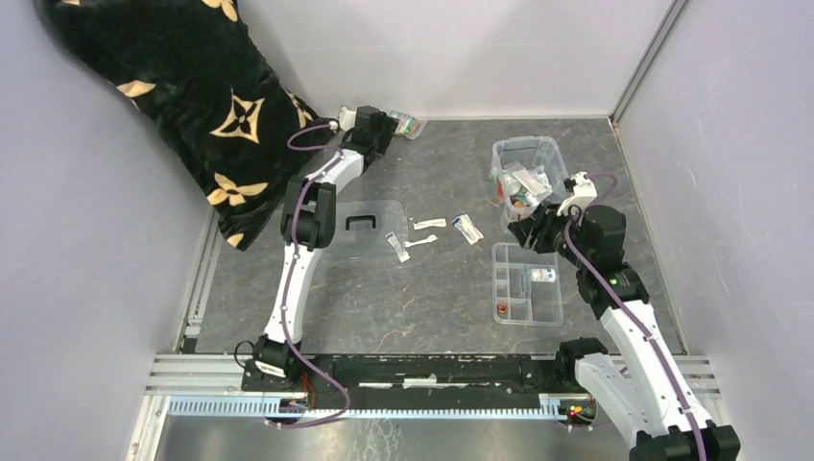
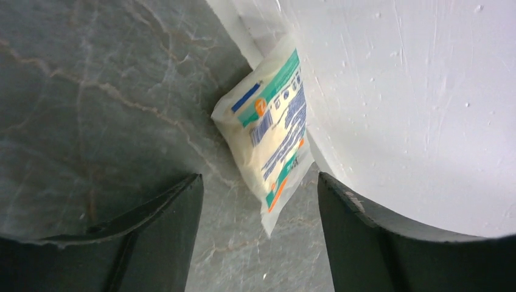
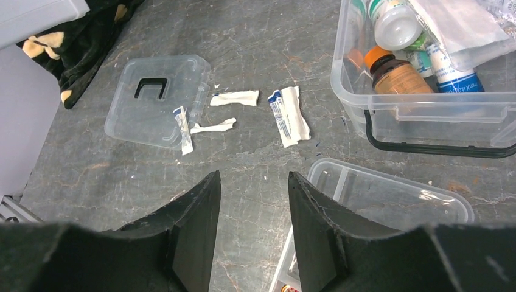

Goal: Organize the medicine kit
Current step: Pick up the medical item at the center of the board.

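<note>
The medicine kit box (image 1: 499,151) stands at the back right, open and filled with bottles and packets; it also shows in the right wrist view (image 3: 420,117). Its flat clear lid (image 1: 379,213) with the black handle lies on the table centre-left, also in the right wrist view (image 3: 131,118). A white-green sachet (image 2: 271,140) leans against the back wall, also in the top view (image 1: 410,124). My left gripper (image 2: 258,182) is open, its fingers either side of the sachet's near end. My right gripper (image 3: 252,176) is open and empty between the box and the divided tray (image 3: 395,194).
The shallow divided tray (image 1: 523,261) holds a small vial (image 1: 543,276) and a small red item (image 1: 503,309). Several small white packets (image 1: 467,228) lie by the lid. A black patterned blanket (image 1: 192,106) fills the back left. Walls enclose the table.
</note>
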Motion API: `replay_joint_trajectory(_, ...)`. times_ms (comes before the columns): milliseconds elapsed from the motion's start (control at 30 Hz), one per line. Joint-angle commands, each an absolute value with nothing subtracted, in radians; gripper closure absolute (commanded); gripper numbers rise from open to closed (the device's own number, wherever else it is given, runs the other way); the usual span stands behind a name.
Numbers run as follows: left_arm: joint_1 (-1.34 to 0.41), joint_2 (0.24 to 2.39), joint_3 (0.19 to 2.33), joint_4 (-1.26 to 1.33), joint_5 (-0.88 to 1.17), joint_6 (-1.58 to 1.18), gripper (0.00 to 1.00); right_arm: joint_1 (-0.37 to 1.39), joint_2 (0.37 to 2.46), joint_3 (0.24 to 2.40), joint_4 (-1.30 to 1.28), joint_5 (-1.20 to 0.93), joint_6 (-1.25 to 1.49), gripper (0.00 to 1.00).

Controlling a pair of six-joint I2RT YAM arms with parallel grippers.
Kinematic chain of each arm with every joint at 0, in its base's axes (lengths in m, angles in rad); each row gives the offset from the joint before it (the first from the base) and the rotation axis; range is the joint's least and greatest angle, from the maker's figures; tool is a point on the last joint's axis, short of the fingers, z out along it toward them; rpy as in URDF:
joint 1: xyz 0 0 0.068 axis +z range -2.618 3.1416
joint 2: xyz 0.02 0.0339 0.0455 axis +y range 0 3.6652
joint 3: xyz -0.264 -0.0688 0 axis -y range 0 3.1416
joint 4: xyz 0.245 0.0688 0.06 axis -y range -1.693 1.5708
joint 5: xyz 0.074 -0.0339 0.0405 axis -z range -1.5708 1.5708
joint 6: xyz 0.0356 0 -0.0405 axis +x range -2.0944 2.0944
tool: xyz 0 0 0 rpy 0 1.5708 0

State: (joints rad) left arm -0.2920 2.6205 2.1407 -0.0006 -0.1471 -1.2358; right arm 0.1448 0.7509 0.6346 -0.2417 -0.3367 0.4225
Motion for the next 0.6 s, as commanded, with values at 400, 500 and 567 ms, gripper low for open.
replay_joint_trajectory(400, -0.262, 2.773, 2.267, 0.069, -0.089, -1.322, 0.87, 0.143, 0.745, 0.628, -0.231, -0.351, 0.388, 0.48)
replay_joint_trajectory(500, -0.253, 2.771, 2.262, 0.073, -0.061, -1.304, 0.97, 0.143, 0.741, 0.619, -0.231, -0.348, 0.386, 0.48)
replay_joint_trajectory(567, -0.246, 2.754, 2.238, 0.079, -0.034, -1.290, 0.98, 0.144, 0.738, 0.614, -0.232, -0.346, 0.386, 0.48)
